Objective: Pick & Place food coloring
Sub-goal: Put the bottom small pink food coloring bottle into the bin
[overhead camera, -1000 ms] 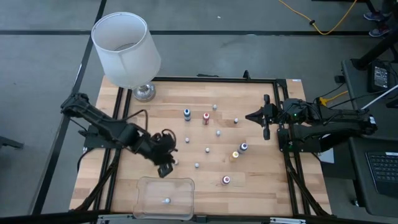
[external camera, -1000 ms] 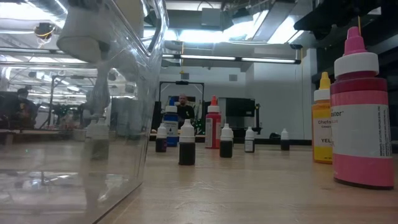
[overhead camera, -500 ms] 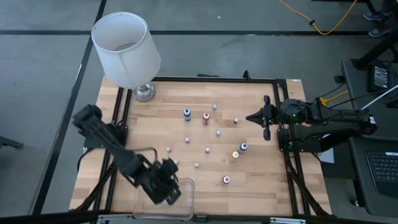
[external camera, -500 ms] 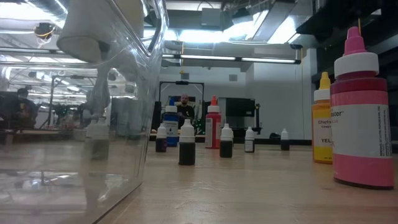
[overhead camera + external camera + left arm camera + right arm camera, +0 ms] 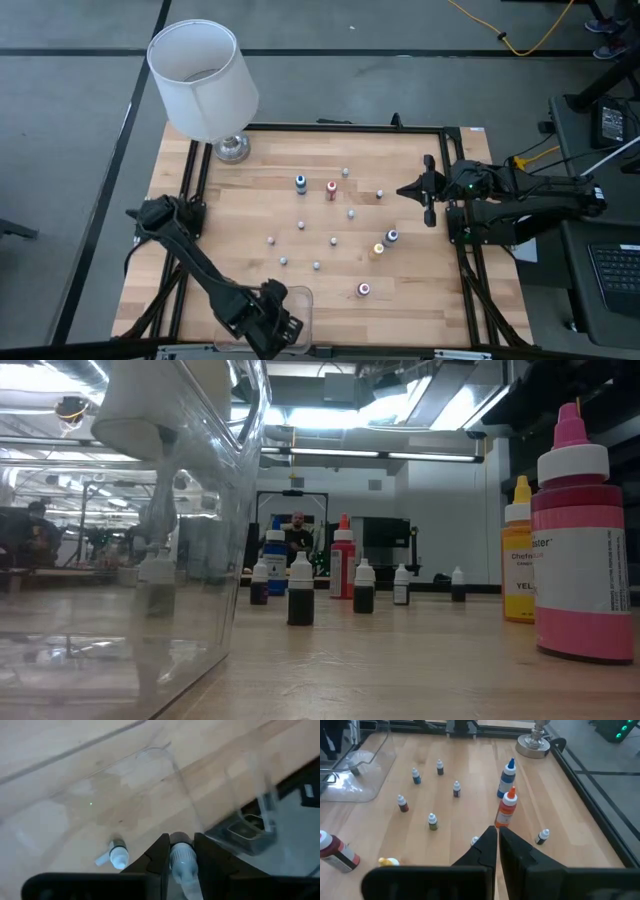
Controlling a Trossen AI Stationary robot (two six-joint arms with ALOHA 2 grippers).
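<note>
Food coloring bottle (image 5: pixel 181 861) sits pinched between the left gripper (image 5: pixel 180 854) fingers above the clear bin (image 5: pixel 165 785), awaiting release inside.

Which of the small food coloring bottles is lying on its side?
None: the small pale-capped bottle inside the clear plastic container stands upright on the container's floor, and those out on the wooden table stand upright.

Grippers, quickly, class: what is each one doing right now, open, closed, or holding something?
Left gripper: closed on a small food coloring bottle, over the clear plastic container.
Right gripper: closed, empty, waiting at the table's right edge.
</note>
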